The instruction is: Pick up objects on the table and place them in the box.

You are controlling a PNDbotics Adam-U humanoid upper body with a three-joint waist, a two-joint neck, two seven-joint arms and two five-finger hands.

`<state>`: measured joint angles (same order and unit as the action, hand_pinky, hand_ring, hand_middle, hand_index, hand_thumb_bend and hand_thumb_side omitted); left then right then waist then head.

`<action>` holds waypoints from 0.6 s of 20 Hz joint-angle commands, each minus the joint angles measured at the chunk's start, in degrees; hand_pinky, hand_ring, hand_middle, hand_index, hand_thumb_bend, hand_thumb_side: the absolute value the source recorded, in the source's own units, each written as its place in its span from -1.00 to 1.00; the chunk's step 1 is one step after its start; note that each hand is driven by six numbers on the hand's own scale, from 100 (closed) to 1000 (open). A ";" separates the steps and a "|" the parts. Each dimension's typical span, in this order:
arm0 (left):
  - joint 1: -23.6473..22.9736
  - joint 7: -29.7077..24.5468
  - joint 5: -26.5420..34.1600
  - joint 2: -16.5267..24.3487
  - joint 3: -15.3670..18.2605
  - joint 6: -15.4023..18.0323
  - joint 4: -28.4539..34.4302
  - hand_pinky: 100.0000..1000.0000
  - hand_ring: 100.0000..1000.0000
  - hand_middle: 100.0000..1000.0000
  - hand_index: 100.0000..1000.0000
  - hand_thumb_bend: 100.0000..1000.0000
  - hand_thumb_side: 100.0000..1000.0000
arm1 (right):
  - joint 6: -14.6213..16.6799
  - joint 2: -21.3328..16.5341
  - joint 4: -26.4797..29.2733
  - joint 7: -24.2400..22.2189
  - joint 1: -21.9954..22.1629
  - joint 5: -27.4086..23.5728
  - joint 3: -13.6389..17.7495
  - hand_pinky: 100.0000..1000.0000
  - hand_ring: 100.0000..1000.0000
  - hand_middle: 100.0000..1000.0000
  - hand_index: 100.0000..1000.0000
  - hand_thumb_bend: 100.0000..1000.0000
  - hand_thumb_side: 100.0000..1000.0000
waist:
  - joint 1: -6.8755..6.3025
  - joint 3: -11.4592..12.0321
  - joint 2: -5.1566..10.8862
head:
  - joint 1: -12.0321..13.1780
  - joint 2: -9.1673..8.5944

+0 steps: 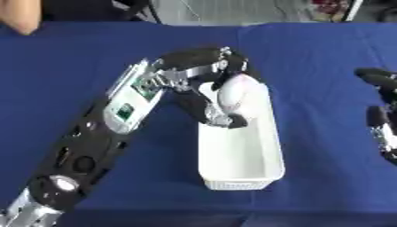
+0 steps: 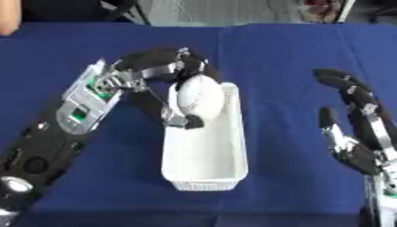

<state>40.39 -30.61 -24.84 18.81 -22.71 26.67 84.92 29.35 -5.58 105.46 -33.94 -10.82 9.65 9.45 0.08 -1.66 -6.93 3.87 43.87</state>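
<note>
My left hand [image 1: 203, 66] reaches in from the lower left and is curled round a white ball with faint red seams [image 1: 232, 94], thumb under it. The ball hangs over the far end of a long white box [image 1: 247, 170] that stands on the blue table, and I cannot tell whether it touches the rim. The box's near half shows bare white floor. My right hand [image 2: 364, 133] rests open at the right edge, fingers curved and pointing left, apart from the box.
A blue cloth [image 2: 287, 57] covers the whole table. Beyond its far edge lie a pale floor and dark chair legs [image 2: 128, 13]. A person's bare arm [image 1: 21, 17] shows at the far left corner, touching nothing of mine.
</note>
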 commanded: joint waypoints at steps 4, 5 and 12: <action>0.39 -3.01 -4.90 -0.24 -1.00 5.06 -1.38 -0.61 -0.32 0.03 0.26 -0.19 0.19 | 0.81 -0.69 0.60 -0.99 -0.44 -0.31 -0.21 1.00 0.78 0.66 0.70 -0.94 0.03 | -0.05 -0.05 0.89 | 0.56 -0.36; 0.34 -3.49 -5.70 -0.25 -1.10 6.20 -1.47 -0.50 -0.26 0.07 0.30 0.02 0.30 | 0.81 -0.69 0.60 -0.98 -0.43 -0.31 -0.21 1.00 0.78 0.66 0.70 -0.94 0.03 | -0.06 -0.05 0.88 | 0.57 -0.39; 0.07 -0.50 -11.31 -0.69 -0.69 11.11 -3.40 0.00 0.08 0.35 0.54 0.55 0.68 | 0.82 -0.68 0.58 -0.99 -0.35 -0.33 -0.16 1.00 0.78 0.66 0.70 -0.94 0.03 | -0.03 0.00 0.77 | 0.52 -0.67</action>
<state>39.89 -29.01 -35.14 18.28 -23.93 34.15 81.30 29.43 -5.58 105.46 -34.03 -10.83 9.57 9.32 0.07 -1.66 -6.93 4.01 43.78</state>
